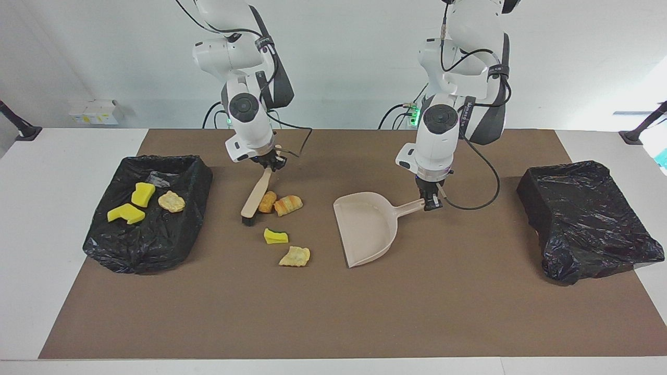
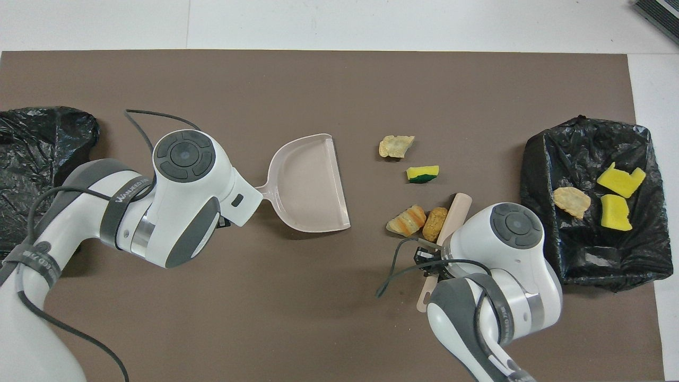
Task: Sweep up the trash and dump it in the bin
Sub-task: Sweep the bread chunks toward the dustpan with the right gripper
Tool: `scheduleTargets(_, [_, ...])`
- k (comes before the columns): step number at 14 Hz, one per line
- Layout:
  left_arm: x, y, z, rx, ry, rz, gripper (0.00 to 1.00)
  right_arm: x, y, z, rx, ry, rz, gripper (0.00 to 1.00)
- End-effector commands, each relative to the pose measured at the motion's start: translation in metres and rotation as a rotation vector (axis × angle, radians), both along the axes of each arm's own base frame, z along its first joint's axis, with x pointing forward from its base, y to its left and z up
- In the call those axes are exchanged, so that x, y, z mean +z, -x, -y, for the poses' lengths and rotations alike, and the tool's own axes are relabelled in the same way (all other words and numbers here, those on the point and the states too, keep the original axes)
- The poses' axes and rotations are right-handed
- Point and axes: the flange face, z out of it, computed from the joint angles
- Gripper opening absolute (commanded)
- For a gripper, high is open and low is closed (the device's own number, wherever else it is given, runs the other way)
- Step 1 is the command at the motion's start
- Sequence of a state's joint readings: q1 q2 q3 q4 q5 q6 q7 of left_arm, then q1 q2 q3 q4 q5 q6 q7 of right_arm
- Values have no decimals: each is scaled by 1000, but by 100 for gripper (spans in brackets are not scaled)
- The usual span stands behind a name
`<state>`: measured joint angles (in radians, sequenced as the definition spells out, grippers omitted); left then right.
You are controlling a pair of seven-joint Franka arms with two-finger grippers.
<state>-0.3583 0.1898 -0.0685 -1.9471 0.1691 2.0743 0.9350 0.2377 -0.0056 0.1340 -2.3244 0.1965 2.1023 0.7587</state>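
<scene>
My right gripper [image 1: 271, 164] is shut on the handle of the beige brush [image 1: 256, 197], which slants down to its black bristles on the mat. The brush leans against a brown lump [image 1: 268, 201] that touches a striped pastry piece [image 1: 287, 204]. Farther from the robots lie a yellow sponge chunk [image 1: 275, 237] and a flat pastry scrap [image 1: 295, 256]. My left gripper [image 1: 430, 200] is shut on the handle of the beige dustpan [image 1: 367, 226], whose mouth faces the trash. The black-lined bin [image 1: 198, 179] at the right arm's end holds two yellow chunks [image 1: 143, 194] and a pastry scrap [image 1: 171, 201].
A second bin wrapped in a black bag [image 1: 589, 219] stands at the left arm's end of the table. The brown mat [image 1: 333, 312] covers the work area, with white table around it. Loose cables hang from both wrists.
</scene>
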Motion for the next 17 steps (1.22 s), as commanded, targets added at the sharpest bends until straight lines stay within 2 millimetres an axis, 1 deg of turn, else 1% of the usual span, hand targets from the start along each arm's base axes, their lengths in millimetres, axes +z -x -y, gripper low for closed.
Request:
scheduleTargets(1, [-4, 4, -2, -14, -8, 22, 0, -5, -21, -44, -61, -16, -2, 0])
scheduleTargets(3, [-4, 5, -1, -19, -11, 22, 0, -1, -31, -73, -49, -24, 3, 0])
scheduleTargets(5, [-4, 5, -2, -23, -15, 25, 0, 0, -32, -98, 7, -37, 12, 0])
scheduleTargets(8, [-3, 3, -2, -37, -12, 29, 0, -1, -36, -142, 57, -98, 5, 0])
scheduleTargets(10, [-3, 2, -3, -68, -7, 33, 0, 7, -38, -167, 61, -174, -5, 0])
scheduleTargets(11, [-3, 1, -3, -71, -7, 34, 0, 15, -42, -176, 51, -208, -3, 0])
scheduleTargets(13, [-3, 1, -4, -72, -8, 31, 0, 32, -43, -202, 49, -266, 3, 0])
scheduleTargets(14, [-3, 1, -4, -71, -8, 31, 0, 36, -46, -206, 50, -274, -9, 0])
scheduleTargets(15, [-4, 1, -5, -69, -9, 30, 0, 45, -50, -205, 59, -271, -14, 0])
scheduleTargets(16, [-3, 1, -5, -69, -8, 31, 0, 49, -53, -198, 61, -263, -24, 0])
scheduleTargets(17, [-3, 0, -6, -69, -8, 31, 0, 61, -58, -181, 53, -255, -31, 0])
